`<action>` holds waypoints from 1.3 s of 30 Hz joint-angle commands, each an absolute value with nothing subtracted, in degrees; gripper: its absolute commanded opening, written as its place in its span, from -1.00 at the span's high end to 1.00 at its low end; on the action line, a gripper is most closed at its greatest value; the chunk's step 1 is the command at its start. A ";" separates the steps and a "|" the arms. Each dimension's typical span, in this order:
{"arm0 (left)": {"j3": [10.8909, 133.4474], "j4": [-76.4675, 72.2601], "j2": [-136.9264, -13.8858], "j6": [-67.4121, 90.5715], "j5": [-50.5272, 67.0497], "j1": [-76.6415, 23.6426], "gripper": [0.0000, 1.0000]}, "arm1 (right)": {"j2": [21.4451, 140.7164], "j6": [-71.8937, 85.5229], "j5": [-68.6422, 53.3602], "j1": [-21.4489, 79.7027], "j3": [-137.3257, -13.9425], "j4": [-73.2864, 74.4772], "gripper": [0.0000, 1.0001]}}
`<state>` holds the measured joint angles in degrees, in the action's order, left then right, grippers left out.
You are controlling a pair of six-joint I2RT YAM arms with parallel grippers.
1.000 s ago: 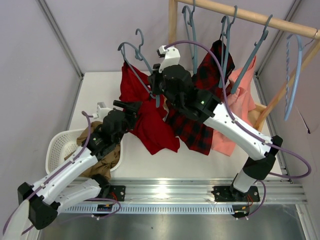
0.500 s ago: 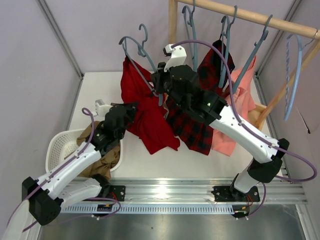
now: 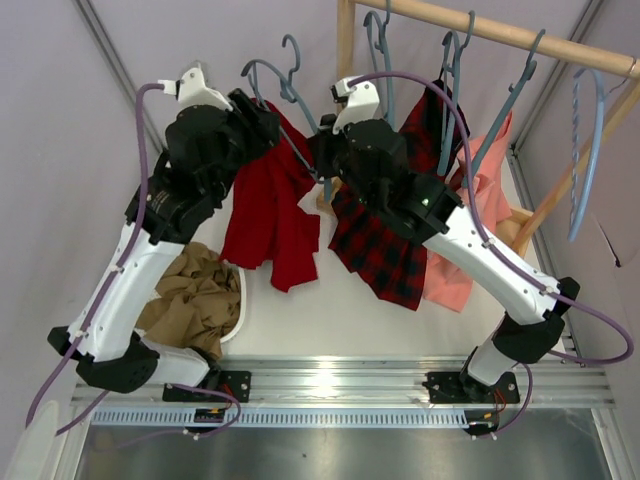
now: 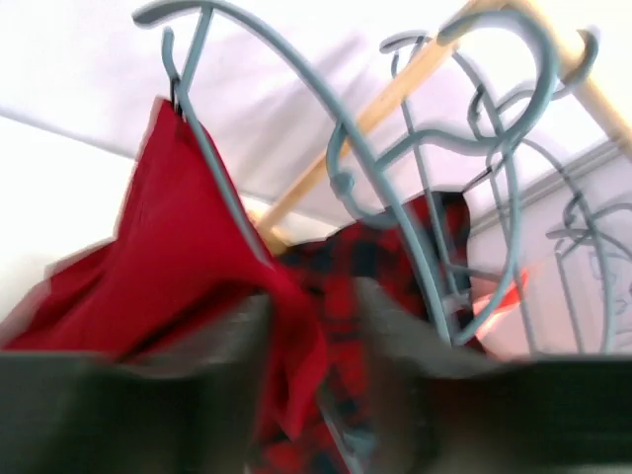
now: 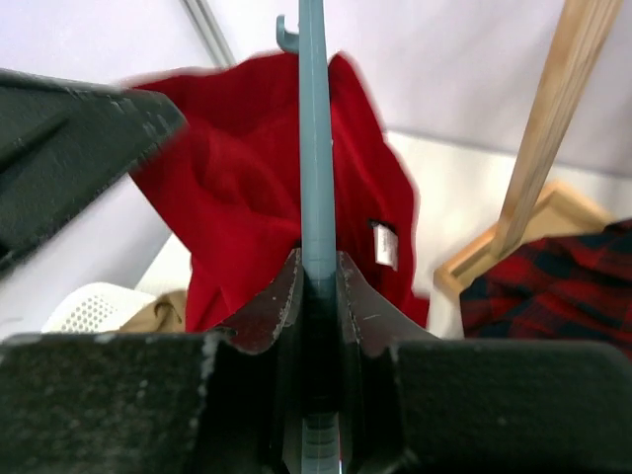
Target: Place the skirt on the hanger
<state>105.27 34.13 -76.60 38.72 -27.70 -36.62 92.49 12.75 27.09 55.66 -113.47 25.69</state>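
Note:
The bright-red skirt [image 3: 262, 210] hangs in folds from the grey-blue hanger [image 3: 262, 67], held in the air left of the rack. My right gripper [image 3: 320, 160] is shut on the hanger's right shoulder; in the right wrist view the hanger [image 5: 316, 148] runs straight up from my gripper [image 5: 318, 276], with the skirt [image 5: 237, 197] behind it. My left gripper [image 3: 268, 118] is raised by the hanger's left shoulder. In the blurred left wrist view my gripper [image 4: 311, 355] has a fold of the skirt [image 4: 168, 257] in it, below the hanger arm [image 4: 222, 188].
A red-and-black plaid garment [image 3: 385, 245] and a pink one [image 3: 470, 230] hang on the wooden rack [image 3: 480, 30] with spare hangers [image 3: 450, 90]. A paler twisted hanger [image 3: 590, 150] is at the right. A tan garment [image 3: 195, 295] lies in the white basket [image 3: 240, 300].
My left arm has swung up from beside the basket to the hanger's left shoulder, lifting the skirt's edge with it. The right gripper and hanger have risen slightly.

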 commanded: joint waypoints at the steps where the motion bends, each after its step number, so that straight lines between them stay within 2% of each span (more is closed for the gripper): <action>1: 111.35 53.42 -79.98 23.74 -26.18 -38.58 -0.22 | 91.85 10.37 26.63 55.55 -118.65 23.73 1.00; 2: 111.36 54.74 -79.63 23.30 -26.54 -38.76 -0.41 | 91.58 10.20 27.07 55.55 -118.39 23.73 1.00; 3: 110.75 56.15 -79.11 22.94 -27.15 -38.85 -0.85 | 91.50 10.11 27.33 55.46 -118.48 23.73 1.00; 4: 110.22 56.34 -78.32 22.77 -27.25 -38.85 -0.99 | 91.41 9.76 27.42 55.46 -118.56 23.82 1.00; 13: 106.61 59.49 -69.87 20.83 -24.44 -39.02 -0.99 | 91.93 9.93 27.86 55.46 -119.88 24.08 1.00; 17: 100.38 60.83 -68.30 20.57 -28.03 -38.94 -0.99 | 92.02 8.71 27.25 55.46 -121.20 24.34 1.00; 23: 93.09 56.01 -66.19 20.04 -26.02 -37.45 -0.99 | 94.83 5.01 24.08 55.28 -132.27 32.42 1.00; 29: 80.26 42.14 -61.46 31.69 -19.68 -29.54 -0.95 | 88.61 7.73 23.56 55.37 -122.28 28.57 1.00; 30: 76.33 39.49 -60.48 32.86 -19.60 -29.53 -0.88 | 88.25 8.26 23.55 55.28 -121.47 28.39 1.00; 35: 75.06 32.26 -60.02 36.04 -24.08 -29.36 -0.73 | 86.49 11.07 22.15 55.46 -116.99 27.69 1.00; 39: 75.76 30.41 -63.62 36.65 -23.20 -29.27 -0.67 | 84.29 12.83 20.57 55.46 -112.33 24.62 1.00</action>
